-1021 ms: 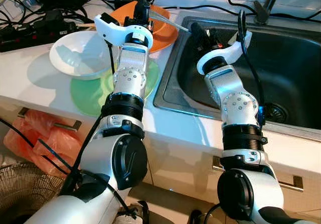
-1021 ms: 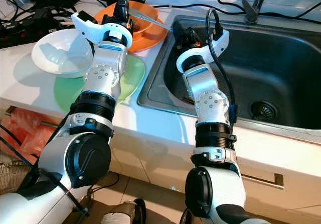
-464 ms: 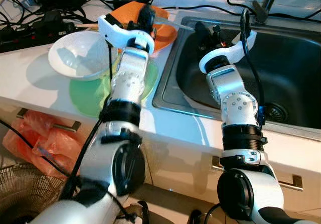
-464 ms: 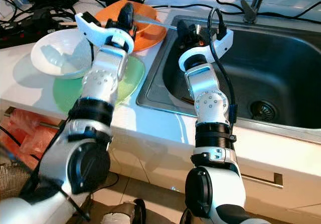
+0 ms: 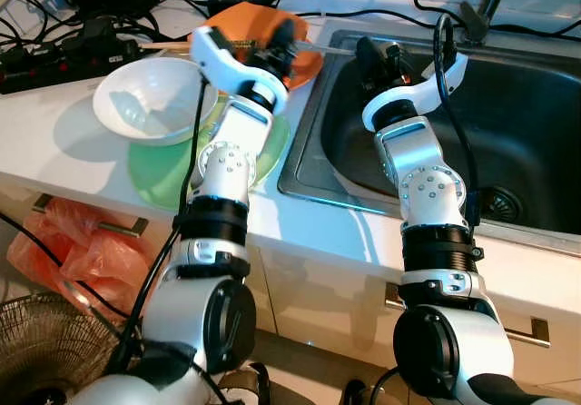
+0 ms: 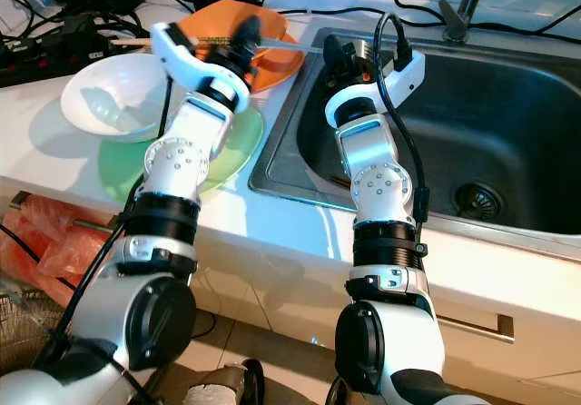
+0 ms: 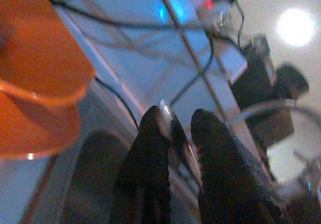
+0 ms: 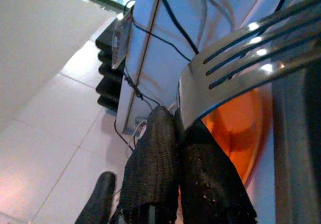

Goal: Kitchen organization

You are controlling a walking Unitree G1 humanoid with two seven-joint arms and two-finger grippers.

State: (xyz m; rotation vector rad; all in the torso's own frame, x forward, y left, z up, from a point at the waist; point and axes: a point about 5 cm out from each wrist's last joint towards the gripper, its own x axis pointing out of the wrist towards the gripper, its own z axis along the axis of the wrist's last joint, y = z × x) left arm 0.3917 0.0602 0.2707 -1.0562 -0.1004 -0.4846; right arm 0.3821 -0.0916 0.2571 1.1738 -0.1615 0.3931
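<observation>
Fork held between both grippers at the sink's rear left corner.

The fork [image 8: 241,58] is pinched in the closed jaws of the right gripper [image 5: 370,58], its thin handle running to the left gripper [image 5: 283,44], whose jaws are closed on it above the orange plate [image 5: 300,60]; white bowl [image 5: 150,101] and green plate [image 5: 163,164] sit near the counter's front edge.
</observation>
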